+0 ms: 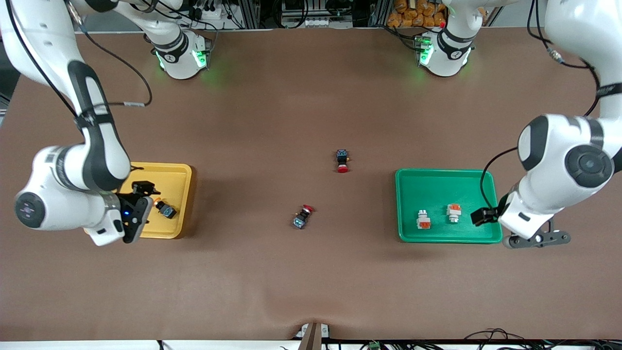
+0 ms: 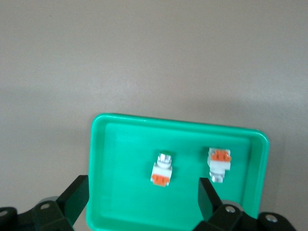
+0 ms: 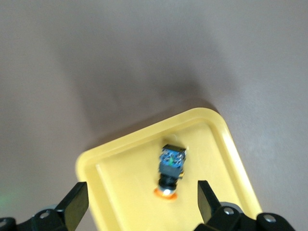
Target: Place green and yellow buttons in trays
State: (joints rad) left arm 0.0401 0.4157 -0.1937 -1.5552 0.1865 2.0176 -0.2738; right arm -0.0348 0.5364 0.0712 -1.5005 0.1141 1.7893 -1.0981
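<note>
The yellow tray (image 1: pixel 177 175) lies toward the right arm's end of the table. One yellow-capped button (image 1: pixel 165 210) lies in it and also shows in the right wrist view (image 3: pixel 171 168). A second yellow-capped button is not in view. My right gripper (image 1: pixel 142 195) hangs open and empty over this tray (image 3: pixel 120 159); it shows in its own wrist view too (image 3: pixel 139 207). The green tray (image 1: pixel 437 182) holds two white-silver buttons (image 1: pixel 423 219) (image 1: pixel 454 213). My left gripper (image 1: pixel 483 215) is open and empty over the green tray (image 2: pixel 120 144), beside the buttons (image 2: pixel 162 169) (image 2: pixel 219 163).
Two red-capped black-blue switches lie on the brown table between the trays, one (image 1: pixel 342 161) farther from the front camera, one (image 1: pixel 303 217) nearer. Both arm bases stand along the table's edge farthest from the camera.
</note>
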